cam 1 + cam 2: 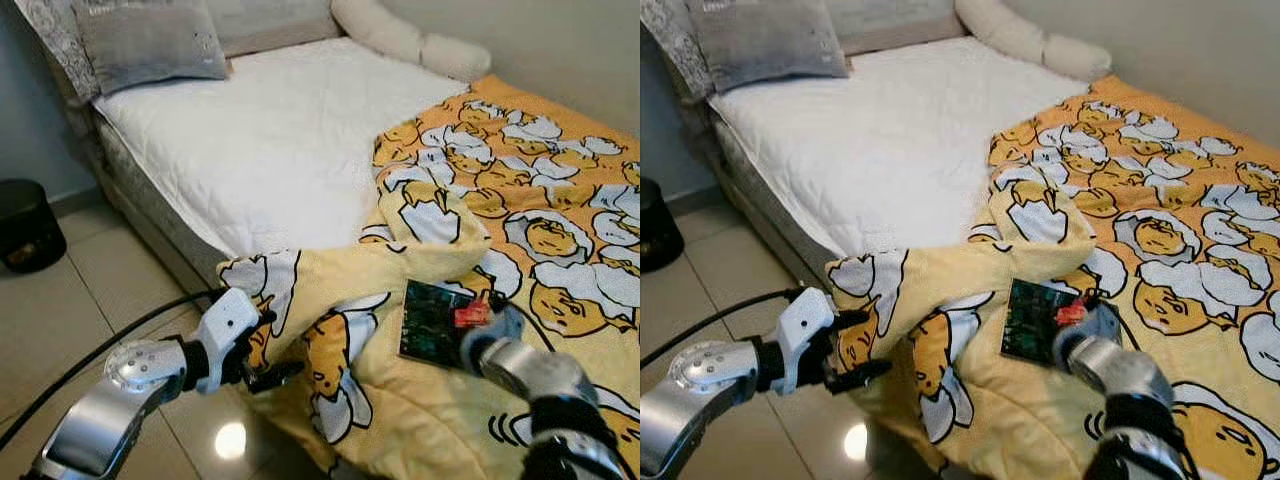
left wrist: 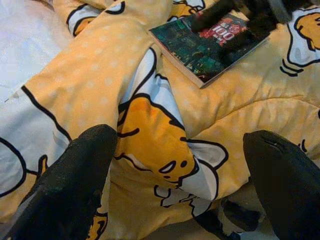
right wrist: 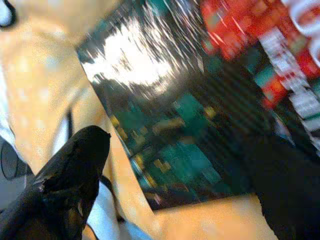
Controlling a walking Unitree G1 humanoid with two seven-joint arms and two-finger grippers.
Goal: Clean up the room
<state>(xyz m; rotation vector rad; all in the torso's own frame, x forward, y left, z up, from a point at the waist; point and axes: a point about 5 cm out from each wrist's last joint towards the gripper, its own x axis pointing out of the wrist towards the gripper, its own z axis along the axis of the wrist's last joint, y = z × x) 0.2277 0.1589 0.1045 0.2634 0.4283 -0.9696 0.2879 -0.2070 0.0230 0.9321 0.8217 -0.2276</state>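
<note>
A dark green book [image 1: 437,320] with red print lies flat on the yellow egg-print blanket [image 1: 560,230] that is bunched over the near corner of the white bed [image 1: 270,140]. The right tool [image 2: 235,22] moves at the book's edge, one finger [image 3: 75,175] spread off the cover onto the blanket. The left tool [image 2: 180,185] hangs spread wide just before the hanging blanket fold, gripping nothing, and a black bin [image 1: 25,225] stands on the floor, its contents hidden.
</note>
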